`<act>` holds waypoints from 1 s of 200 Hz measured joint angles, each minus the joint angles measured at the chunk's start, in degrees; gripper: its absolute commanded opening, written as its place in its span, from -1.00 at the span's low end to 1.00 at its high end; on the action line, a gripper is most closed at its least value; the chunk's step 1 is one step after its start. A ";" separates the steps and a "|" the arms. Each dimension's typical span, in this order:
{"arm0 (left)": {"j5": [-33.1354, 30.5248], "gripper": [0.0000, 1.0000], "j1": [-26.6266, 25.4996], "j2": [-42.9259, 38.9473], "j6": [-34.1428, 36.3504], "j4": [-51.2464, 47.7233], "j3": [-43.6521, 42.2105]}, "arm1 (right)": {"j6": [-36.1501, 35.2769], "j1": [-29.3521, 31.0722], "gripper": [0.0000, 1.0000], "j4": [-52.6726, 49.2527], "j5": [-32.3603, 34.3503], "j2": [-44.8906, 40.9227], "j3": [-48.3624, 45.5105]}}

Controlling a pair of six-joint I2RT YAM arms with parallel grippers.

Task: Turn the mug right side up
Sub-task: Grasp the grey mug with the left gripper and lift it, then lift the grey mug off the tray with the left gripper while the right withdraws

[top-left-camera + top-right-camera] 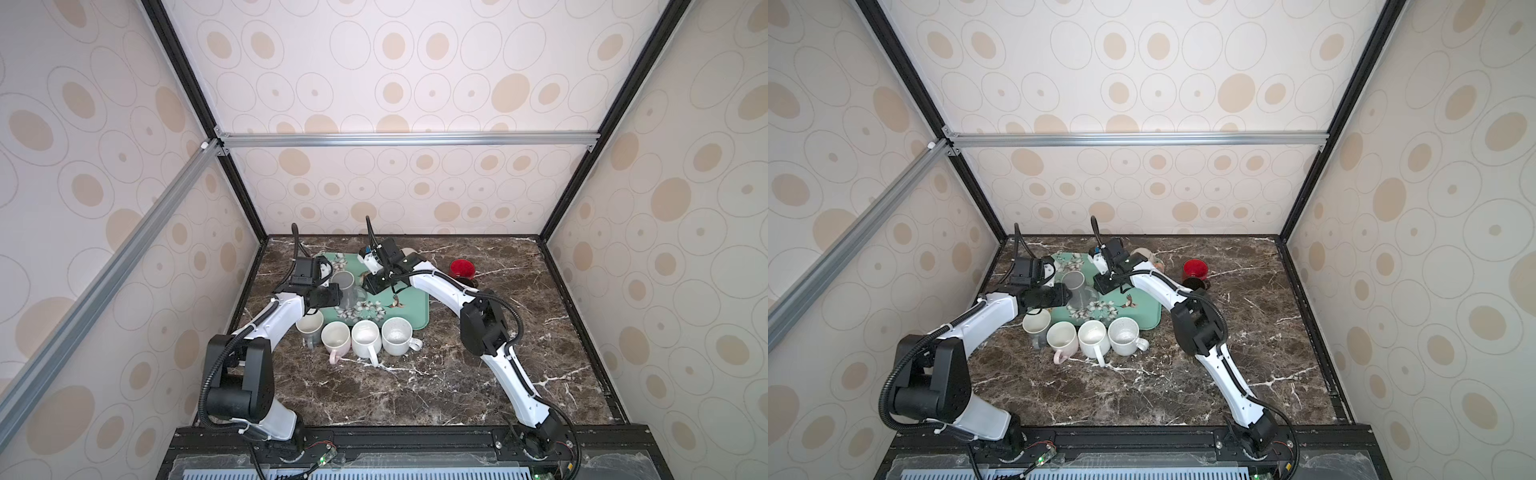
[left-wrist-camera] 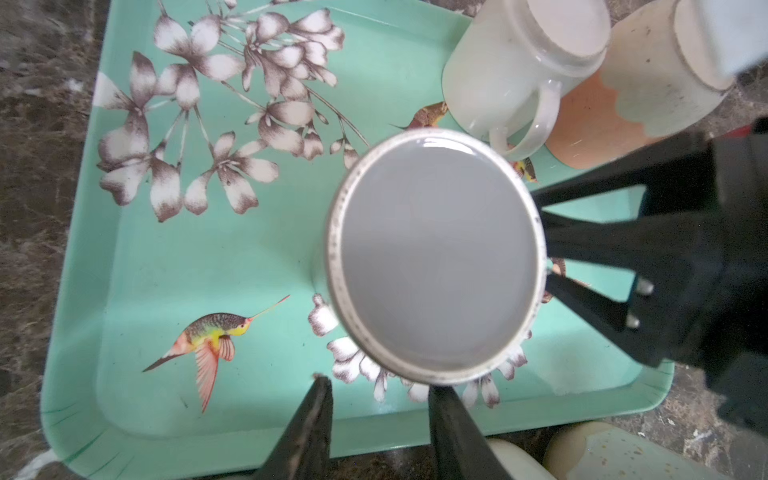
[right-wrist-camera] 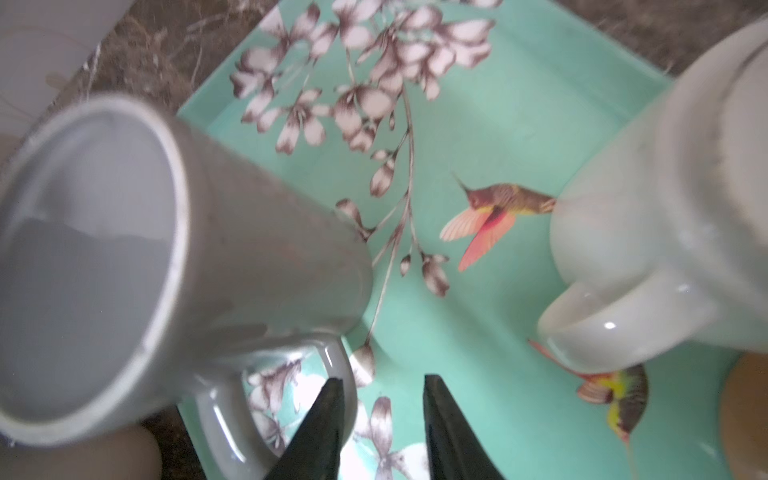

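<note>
Left gripper [image 2: 378, 382], lower centre of the left wrist view: fingers spread, only tray showing between them. One tip sits at the mug's rim; I cannot tell whether it touches.

Mug [image 1: 344, 286], left of centre in both top views: grey, upright, mouth up, standing on the teal tray [image 1: 417, 316]. Empty inside.

Right gripper [image 3: 384, 378], lower centre of the right wrist view: fingers apart, nothing pinched. One finger overlaps the handle [image 3: 336, 357]; the gap shows bare tray.

White mug [image 2: 507, 70], upper right of the left wrist view: bottom-up on the tray.

Row of four mugs [image 1: 365, 336], just below the tray in the top views: mouths up, on the table [image 1: 415, 395].

Red mug [image 1: 462, 268], right of the tray, apart from it.
</note>
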 measured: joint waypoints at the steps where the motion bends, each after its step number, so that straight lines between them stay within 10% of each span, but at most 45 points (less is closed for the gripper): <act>1: 0.04 -0.20 0.00 0.07 0.00 0.07 0.00 | -0.02 0.07 -0.29 0.07 -0.02 -0.11 -0.35; 200: 1.95 0.13 -1.84 0.81 -14.97 12.48 -4.26 | 1.99 2.45 -0.30 8.74 -5.57 -6.86 -8.74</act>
